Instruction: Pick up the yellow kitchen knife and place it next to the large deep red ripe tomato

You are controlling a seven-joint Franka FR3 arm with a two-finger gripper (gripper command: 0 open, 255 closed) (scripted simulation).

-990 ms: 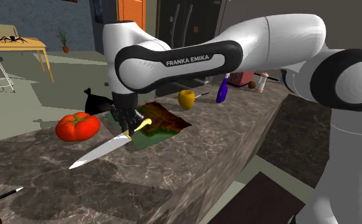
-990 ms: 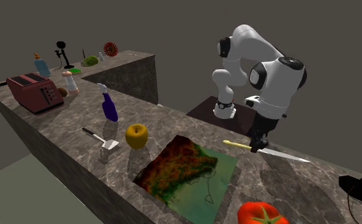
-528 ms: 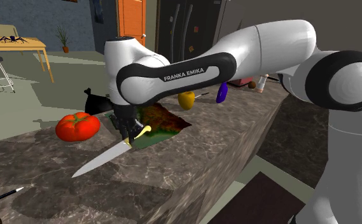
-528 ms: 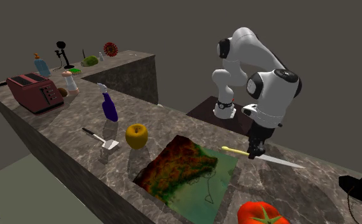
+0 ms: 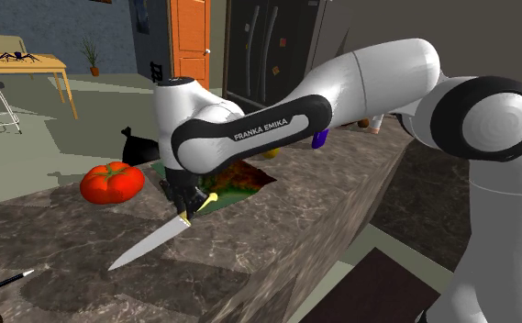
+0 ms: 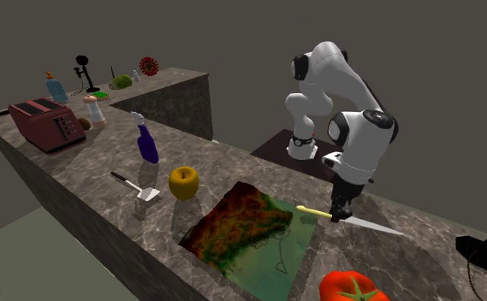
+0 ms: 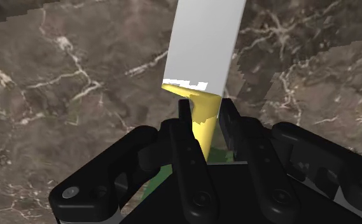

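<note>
The knife [image 5: 153,245] has a yellow handle and a long grey blade, and it hangs just above the dark marble counter [image 5: 277,229]. My gripper [image 5: 186,201] is shut on the yellow handle where it meets the blade. In the wrist view the black fingers [image 7: 187,145] clasp the handle, and the blade [image 7: 203,44] points away over the marble. The second exterior view has the knife [image 6: 351,221] level beside the mat. The large red tomato [image 5: 112,182] sits on the counter toward the shoulder view's left of the gripper [image 6: 339,215]. It also lies at the near edge as the tomato [image 6: 353,287].
A flat mat with a mottled red-green surface lies beside the gripper. A yellow apple [image 6: 183,182], a spatula [image 6: 135,187], a purple spray bottle [image 6: 145,140] and a red toaster [image 6: 48,122] stand further along. A pencil [image 5: 2,284] lies near the counter's front.
The arm has swung lower and toward the shoulder view's right, carrying the knife with it. The blade has sunk closer to the counter. The grip is unchanged.
</note>
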